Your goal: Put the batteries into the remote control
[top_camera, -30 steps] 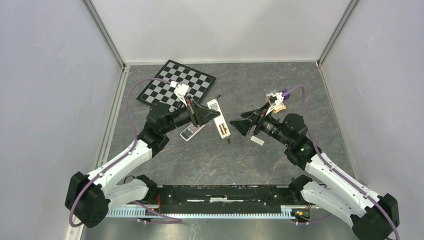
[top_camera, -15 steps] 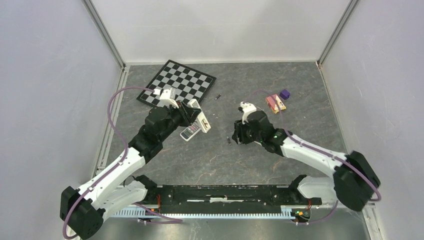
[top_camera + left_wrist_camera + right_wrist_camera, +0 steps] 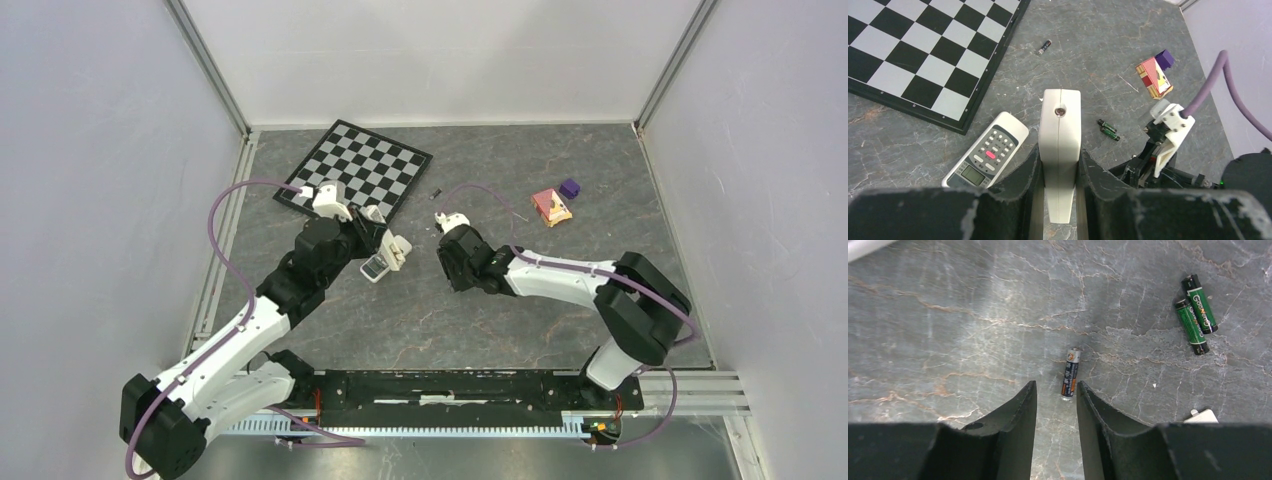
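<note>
My left gripper point(image 3: 1060, 150) is shut on a white remote control point(image 3: 1060, 120), held edge-on above the table; from the top view the remote point(image 3: 398, 250) sits at the gripper's tip point(image 3: 385, 240). My right gripper point(image 3: 1057, 385) hangs just above the table with its jaws apart and nothing between them. A dark and orange battery point(image 3: 1070, 373) lies just ahead of its right fingertip. Two green batteries point(image 3: 1196, 312) lie side by side further off, also visible in the left wrist view point(image 3: 1109, 130). Another battery point(image 3: 1043, 47) rests near the chessboard.
A second remote point(image 3: 986, 156) with buttons lies face up beside the held one. The chessboard point(image 3: 355, 168) fills the far left. A red and yellow box point(image 3: 551, 206) and a purple block point(image 3: 569, 187) sit at the far right. A small white piece point(image 3: 1202, 416) lies near my right gripper.
The right gripper has come down close to the table and its jaws have narrowed. The left arm has drawn the remote back and turned it edge-on.
</note>
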### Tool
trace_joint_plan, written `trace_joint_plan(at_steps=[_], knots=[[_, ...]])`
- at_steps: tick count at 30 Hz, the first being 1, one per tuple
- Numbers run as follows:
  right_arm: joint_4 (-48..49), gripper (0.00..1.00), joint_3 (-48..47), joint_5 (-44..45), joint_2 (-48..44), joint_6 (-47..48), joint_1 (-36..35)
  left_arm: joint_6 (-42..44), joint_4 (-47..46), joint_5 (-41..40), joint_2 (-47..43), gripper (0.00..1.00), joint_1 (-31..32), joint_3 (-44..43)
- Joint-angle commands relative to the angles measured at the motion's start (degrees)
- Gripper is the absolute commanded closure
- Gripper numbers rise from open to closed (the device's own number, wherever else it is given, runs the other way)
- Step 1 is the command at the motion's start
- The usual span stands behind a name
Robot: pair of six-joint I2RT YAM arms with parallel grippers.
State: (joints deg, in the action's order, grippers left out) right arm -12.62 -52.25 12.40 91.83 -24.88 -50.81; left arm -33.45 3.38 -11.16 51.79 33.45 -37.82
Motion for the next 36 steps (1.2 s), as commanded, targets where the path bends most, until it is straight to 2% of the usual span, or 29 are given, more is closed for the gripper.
trace_joint_plan(at_steps=[1, 4, 15, 19, 22, 28, 32, 36], knots=[[-1.5, 0.60, -3.2, 3.5, 2.2, -1.4, -0.2, -1.7, -0.8, -2.3, -2.0, 0.98, -0.3, 0.7], [-1.4, 0.60, -3.8, 2.6, 4.2, -1.1, -0.2, -1.6, -0.7, -2.5, -2.2, 0.98, -0.3, 0.9], [-1.7, 0.71, -4.5, 1.9, 7.8, -1.7, 0.3, -1.1, -0.2, -1.5, -2.1, 0.98, -0.4, 1.1], [-2.0, 0.87, -4.2, 2.0, 8.5, -2.2, 0.9, -1.1, -0.2, -1.1, -2.3, 0.98, -0.3, 1.0], [-1.8, 0.95, -3.3, 3.4, 7.7, -2.2, 1.0, -1.1, -0.2, -0.3, -2.1, 0.98, -0.4, 1.1], [0.7, 0.98, -1.0, 6.3, 0.8, -0.7, 1.0, -1.6, -2.1, 3.7, -0.7, 0.98, -0.4, 1.7], [4.4, 0.98, 2.0, 5.7, -8.7, 1.0, 1.3, -2.0, -5.6, 8.8, 0.9, 0.98, -0.3, 1.9], [10.0, 0.97, 5.5, 0.8, -19.9, 3.1, 1.4, -3.4, -10.4, 15.6, 2.8, 0.98, -0.4, 1.8]])
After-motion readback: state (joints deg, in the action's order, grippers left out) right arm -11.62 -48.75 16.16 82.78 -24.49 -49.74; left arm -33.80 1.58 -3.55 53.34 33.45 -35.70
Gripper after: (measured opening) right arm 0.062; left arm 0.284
